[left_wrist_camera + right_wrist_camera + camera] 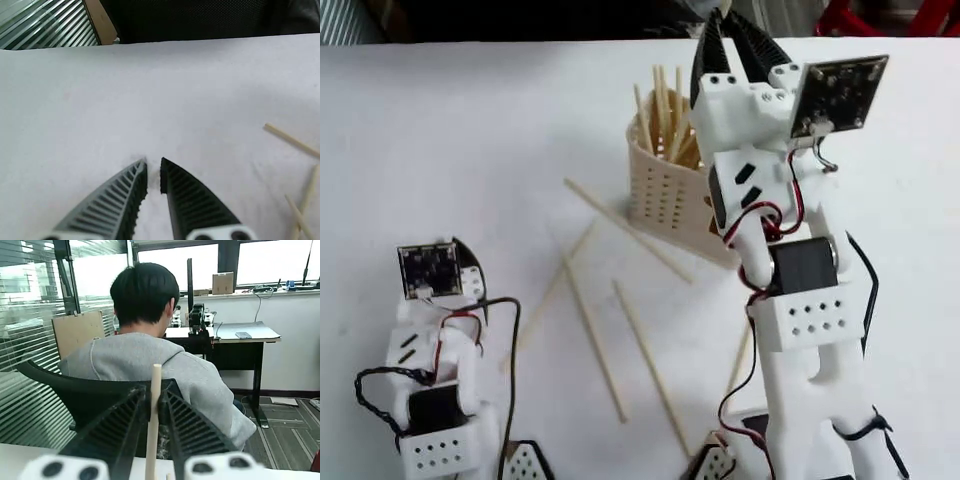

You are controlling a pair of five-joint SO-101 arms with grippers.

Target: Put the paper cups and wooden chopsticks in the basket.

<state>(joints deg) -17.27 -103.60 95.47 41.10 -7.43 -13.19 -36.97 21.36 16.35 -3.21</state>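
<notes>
1. Looking down over the white table (pixel 470 130), I see it running under both arms and everything else.
2. My right arm (pixel 800 300) stands tall on the right side. Its right gripper (pixel 154 390) is raised high near the basket, and its jaws are pinching the held chopstick (pixel 155 377), which stands upright between them.
3. My left arm (pixel 435 400) sits low at the near left. The left gripper (pixel 153 167) hangs just over bare tabletop, its jaws pressed almost together with nothing between them.
4. The cream perforated basket (pixel 665 195) stands on the far half of the table, just left of the right arm.
5. A bundle of chopsticks (pixel 665 105) pokes up out of the basket.
6. Several loose chopsticks (pixel 595 340) lie scattered on the table on the near side of the basket, between the two arms. One of them (pixel 625 228) runs along just beside the basket's base.
</notes>
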